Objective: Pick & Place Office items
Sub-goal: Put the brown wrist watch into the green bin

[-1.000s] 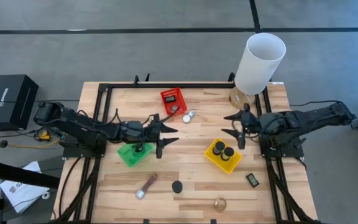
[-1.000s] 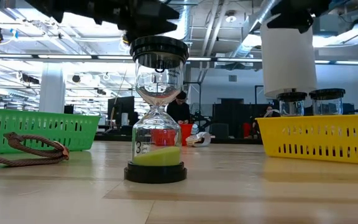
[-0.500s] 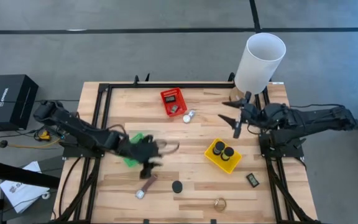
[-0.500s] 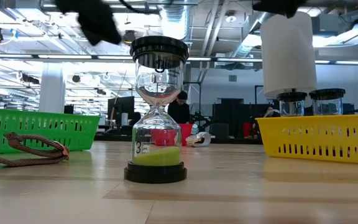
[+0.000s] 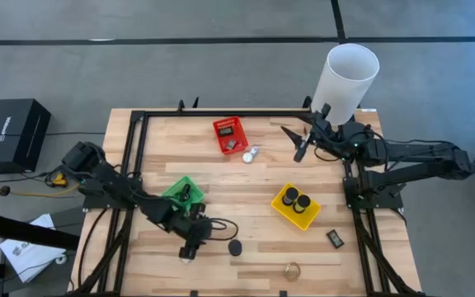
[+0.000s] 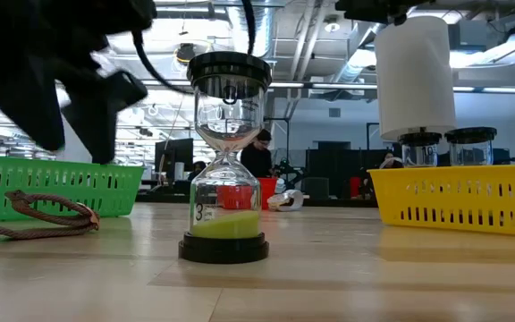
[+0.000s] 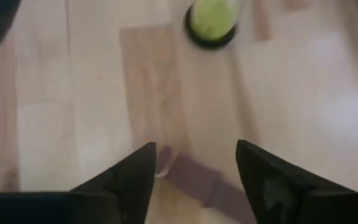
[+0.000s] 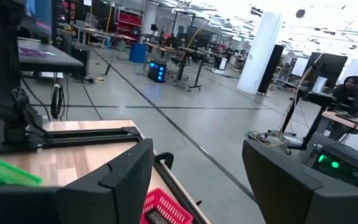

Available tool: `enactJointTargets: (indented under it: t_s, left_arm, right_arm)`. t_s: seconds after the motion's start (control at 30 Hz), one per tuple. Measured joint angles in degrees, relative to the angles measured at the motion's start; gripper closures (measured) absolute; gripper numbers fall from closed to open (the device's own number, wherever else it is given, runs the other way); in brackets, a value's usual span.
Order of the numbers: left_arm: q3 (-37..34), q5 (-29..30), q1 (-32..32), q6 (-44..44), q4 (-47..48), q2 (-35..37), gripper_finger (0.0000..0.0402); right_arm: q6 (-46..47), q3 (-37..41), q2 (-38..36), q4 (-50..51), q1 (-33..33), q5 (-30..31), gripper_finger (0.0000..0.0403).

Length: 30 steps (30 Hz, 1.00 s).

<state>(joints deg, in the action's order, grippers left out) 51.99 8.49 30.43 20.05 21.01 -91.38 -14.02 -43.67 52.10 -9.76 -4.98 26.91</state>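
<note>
Wooden table, open lab hall behind.
High view: left gripper (image 5: 195, 239) spread, poised over strap (image 5: 190, 250) lying diagonally near front edge; right gripper (image 5: 299, 140) spread, raised far back. Yellow basket (image 5: 285, 213) with two hourglasses; red basket (image 5: 223, 129) with small items; green basket (image 5: 174, 190).
Left wrist view: strap (image 7: 191, 177) between fingers (image 7: 126, 177), untouched; hourglass (image 7: 210, 22) beyond.

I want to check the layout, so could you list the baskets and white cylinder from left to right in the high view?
green basket → red basket → yellow basket → white cylinder
</note>
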Motion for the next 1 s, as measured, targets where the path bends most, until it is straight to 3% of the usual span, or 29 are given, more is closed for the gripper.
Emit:
enactJointTargets:
  t_s: [0.23,0.43,0.57,0.87,1.0]
  left_arm:
    - [0.0,-5.2,-2.2,-4.7,-0.1,-6.2,0.0137]
    - [0.3,-8.0,-3.5,-5.2,0.3,-9.7,0.0140]
    - [0.2,-8.0,-3.9,-6.3,0.5,-9.9,0.0187]
    - [-0.1,-7.7,-4.4,-6.2,1.0,-7.5,0.0362]
    - [-0.2,-6.5,-4.2,-6.3,1.0,-0.9,0.0386]
  right_arm:
    - [-1.5,-2.0,3.7,-0.1,-1.7,0.0,0.0163]
    - [-1.5,-2.4,5.4,0.4,-2.7,-0.1,0.0163]
    - [-1.1,-2.4,5.1,1.8,-2.7,-0.1,0.0163]
    - [0.4,-2.5,4.1,5.1,-0.6,-0.1,0.0163]
    - [0.6,-2.5,4.1,5.1,0.5,0.0,0.0163]
